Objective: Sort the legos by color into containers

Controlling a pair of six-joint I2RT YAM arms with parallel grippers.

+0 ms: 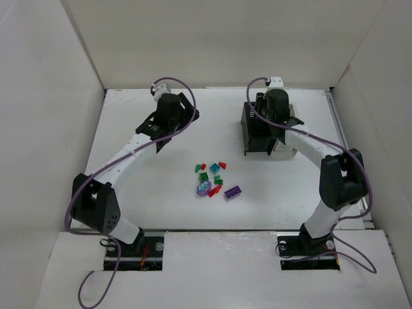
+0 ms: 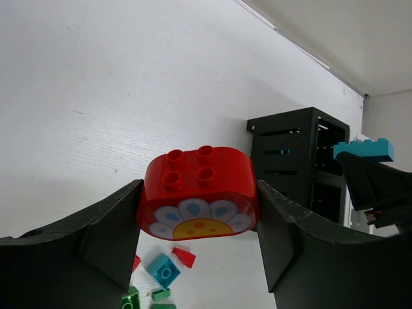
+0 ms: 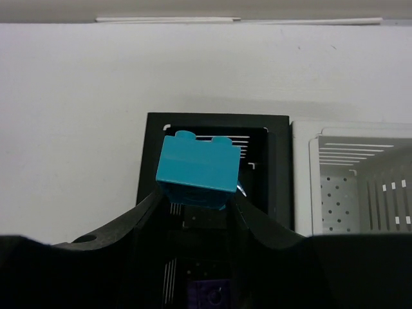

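Gripping one brick in each set of jaws; drop-off step in hand.
Black container (image 3: 212,120) directly below right jaws, white container (image 3: 302,187) alongside. Clenched in left jaws, clear of counter (image 1: 167,199): rounded red brick (image 2: 198,193), four studs, flower print. Clenched in right jaws: teal brick (image 3: 198,168), tilted. Next, probably: release teal squarely inside rim. Loose legos (image 1: 215,182) heaped mid-counter, unsorted.

White table (image 1: 161,199), boxed in.
Plain white panels (image 1: 212,38) behind and on both sides; thin grey strip (image 1: 334,112) along right edge.
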